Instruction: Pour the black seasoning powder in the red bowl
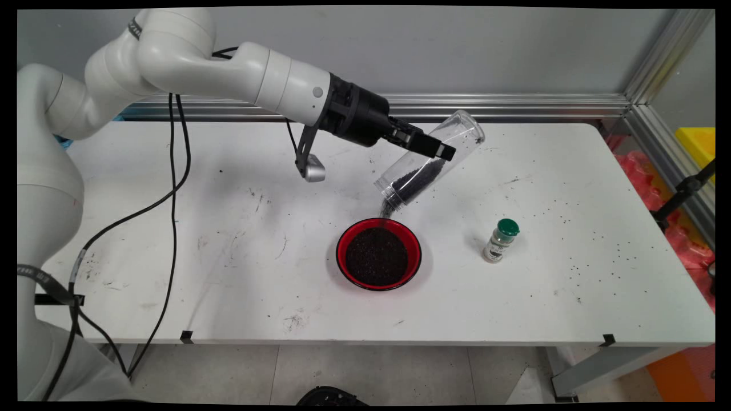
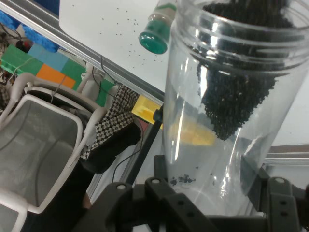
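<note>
clear jar [image 1: 428, 162] | clamped in hand [image 1: 433, 149], tilted | mouth above red bowl [image 1: 379, 253]

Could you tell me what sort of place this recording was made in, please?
Most likely a robotics lab bench: a white table scattered with stray grains and edged by aluminium framing, where the gripper tips a clear jar of black grains over a red bowl, beside a green-capped shaker.

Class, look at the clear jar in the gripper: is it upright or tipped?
Tipped. The clear jar slants mouth-down above the red bowl, and black grains have slid toward its mouth, spilling into the bowl.
</note>
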### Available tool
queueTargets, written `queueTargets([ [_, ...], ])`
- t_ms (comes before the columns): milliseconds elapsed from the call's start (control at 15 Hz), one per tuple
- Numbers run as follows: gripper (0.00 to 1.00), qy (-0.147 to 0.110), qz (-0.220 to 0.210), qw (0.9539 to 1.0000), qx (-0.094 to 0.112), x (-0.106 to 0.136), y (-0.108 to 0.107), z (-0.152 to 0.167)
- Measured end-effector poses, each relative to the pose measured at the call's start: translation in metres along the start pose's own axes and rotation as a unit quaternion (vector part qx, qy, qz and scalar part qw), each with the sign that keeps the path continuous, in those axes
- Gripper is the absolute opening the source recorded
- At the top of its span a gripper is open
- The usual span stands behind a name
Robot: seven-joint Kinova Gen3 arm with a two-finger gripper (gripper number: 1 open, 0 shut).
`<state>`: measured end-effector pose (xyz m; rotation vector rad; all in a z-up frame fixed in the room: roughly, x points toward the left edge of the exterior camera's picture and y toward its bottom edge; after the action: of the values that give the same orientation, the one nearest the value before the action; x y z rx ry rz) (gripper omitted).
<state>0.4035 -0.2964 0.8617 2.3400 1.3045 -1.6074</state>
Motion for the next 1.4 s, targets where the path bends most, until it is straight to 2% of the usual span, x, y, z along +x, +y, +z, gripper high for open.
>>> queueTargets([
  [1400,0.0,-0.005,0.031,0.9995,0.004,-0.0014,-0.0042,-0.0011],
])
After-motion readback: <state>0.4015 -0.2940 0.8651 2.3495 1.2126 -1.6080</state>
